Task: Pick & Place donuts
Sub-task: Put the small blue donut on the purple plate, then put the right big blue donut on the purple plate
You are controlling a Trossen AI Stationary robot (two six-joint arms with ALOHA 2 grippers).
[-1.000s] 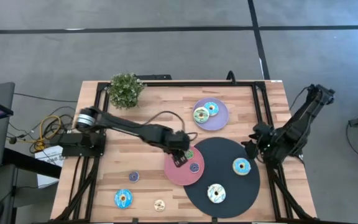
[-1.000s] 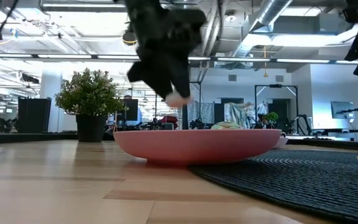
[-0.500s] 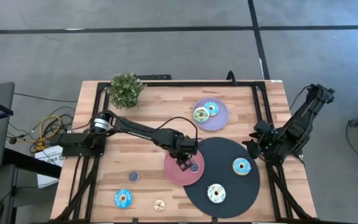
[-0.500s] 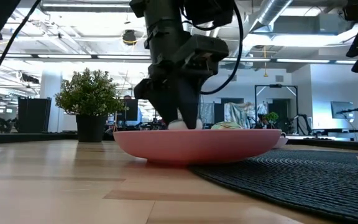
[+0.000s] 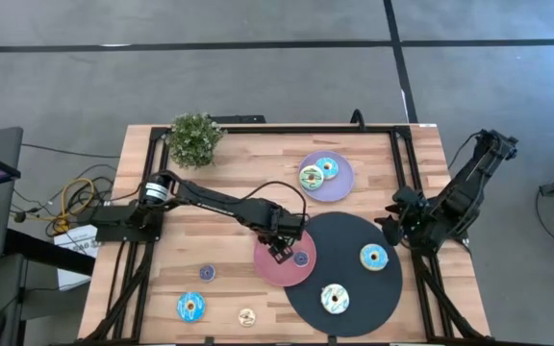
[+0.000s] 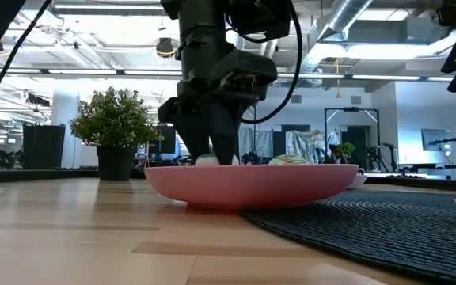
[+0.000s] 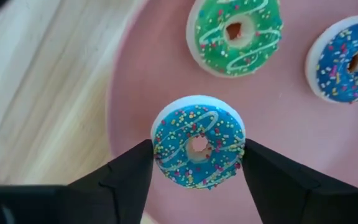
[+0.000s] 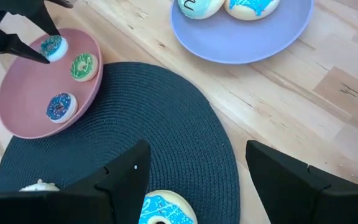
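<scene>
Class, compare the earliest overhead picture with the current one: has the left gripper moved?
Yes. In the high view the left gripper has shifted slightly toward the pink plate's middle, and in the low view it has come down to the plate's rim.

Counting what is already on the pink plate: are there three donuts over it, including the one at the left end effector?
Yes: on the pink plate lie a green donut and a dark blue donut, with a third blue donut at the left end effector.
</scene>
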